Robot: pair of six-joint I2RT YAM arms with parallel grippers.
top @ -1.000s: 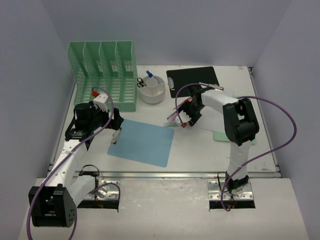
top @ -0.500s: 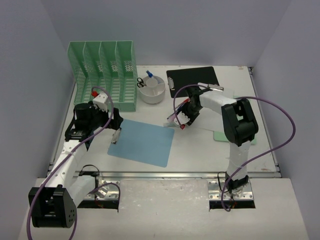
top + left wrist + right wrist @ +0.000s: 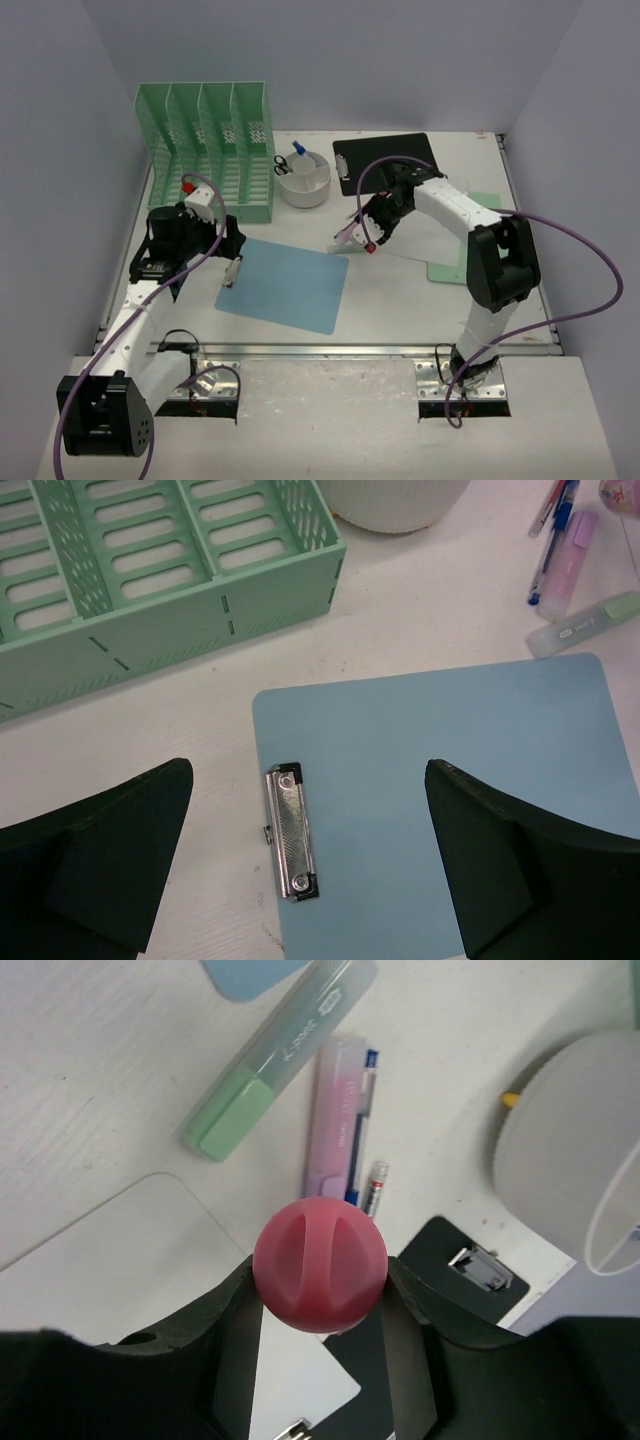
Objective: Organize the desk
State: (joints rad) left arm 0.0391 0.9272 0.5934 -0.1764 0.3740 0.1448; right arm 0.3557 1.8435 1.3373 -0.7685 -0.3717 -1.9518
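My right gripper [image 3: 322,1305] pinches a pink ball [image 3: 320,1260] and my left gripper [image 3: 315,865] hangs spread above the blue clipboard [image 3: 450,780], so I judge the desk [image 3: 400,295] beneath both arms barely tidied: green highlighter [image 3: 280,1055], pink highlighter [image 3: 332,1110], pen [image 3: 364,1110] and black clipboard [image 3: 400,150] lie loose outside the green rack [image 3: 205,150].

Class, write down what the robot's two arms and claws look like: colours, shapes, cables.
The left arm and right arm have white shells with black joint housings. A purple cable loops along each. The left claw and right claw have broad matte-black fingers.
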